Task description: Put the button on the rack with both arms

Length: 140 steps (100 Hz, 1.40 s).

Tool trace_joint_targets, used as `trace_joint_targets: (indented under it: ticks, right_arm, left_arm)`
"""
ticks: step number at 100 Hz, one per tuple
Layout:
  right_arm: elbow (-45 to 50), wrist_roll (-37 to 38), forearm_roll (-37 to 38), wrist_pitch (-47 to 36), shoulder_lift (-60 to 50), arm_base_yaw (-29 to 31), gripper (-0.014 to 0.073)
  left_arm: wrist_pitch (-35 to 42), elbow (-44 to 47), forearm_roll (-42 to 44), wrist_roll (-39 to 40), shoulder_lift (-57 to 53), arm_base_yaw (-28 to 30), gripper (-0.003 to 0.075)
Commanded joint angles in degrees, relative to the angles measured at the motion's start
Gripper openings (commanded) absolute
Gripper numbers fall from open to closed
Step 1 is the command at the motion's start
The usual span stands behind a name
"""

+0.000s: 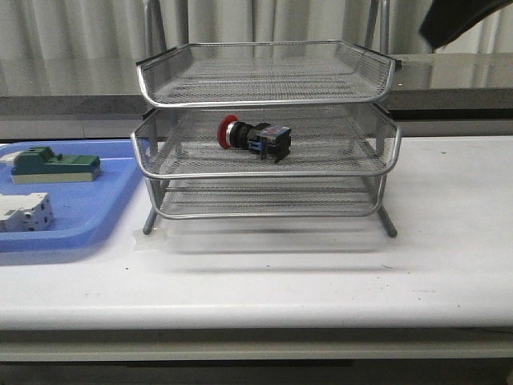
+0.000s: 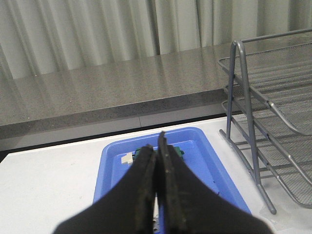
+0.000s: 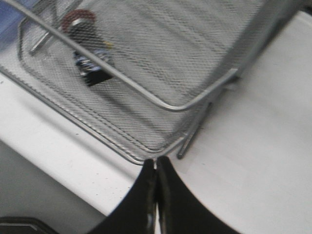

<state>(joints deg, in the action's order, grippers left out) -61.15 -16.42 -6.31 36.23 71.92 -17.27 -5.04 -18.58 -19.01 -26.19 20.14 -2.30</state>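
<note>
The button, with red head, black body and blue rear block, lies on its side in the middle tray of the silver wire-mesh rack. It also shows through the mesh in the right wrist view. My left gripper is shut and empty, above the blue tray, with the rack off to one side. My right gripper is shut and empty, above the table just off a front corner of the rack. In the front view only a dark part of an arm shows, at the top right.
The flat blue plastic tray lies left of the rack, holding a green-topped block and a white circuit breaker. The white table extends in front and to the right. A grey counter and curtains stand behind.
</note>
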Motion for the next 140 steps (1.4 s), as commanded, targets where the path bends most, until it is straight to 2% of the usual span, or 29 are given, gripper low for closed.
trace_joint_targets:
  ticks: [1, 34, 57, 72, 140]
  right_arm:
    - [-0.8, 2.1, 0.7, -0.8, -5.0, 2.7, -0.0060]
    - [12.5, 5.6, 0.7, -0.5, -21.4, 9.7, -0.0060]
    - [21.5, 6.0, 0.7, -0.8, -32.7, 11.3, -0.0060]
    - [23.1, 6.0, 0.7, 0.2, -38.0, 11.3, -0.0060]
    - [23.1, 6.0, 0.7, 0.5, -39.4, 11.3, -0.0060]
  left_arm:
    - [4.4, -1.5, -0.8, 0.6, 0.2, 0.1, -0.0020]
    - [4.4, -1.5, -0.8, 0.6, 0.2, 0.1, -0.0020]
    - [4.4, -1.5, -0.8, 0.6, 0.2, 0.1, -0.0020]
    - [4.4, -1.5, -0.8, 0.6, 0.2, 0.1, -0.0020]
    - [4.4, -1.5, -0.8, 0.6, 0.2, 0.1, -0.0020]
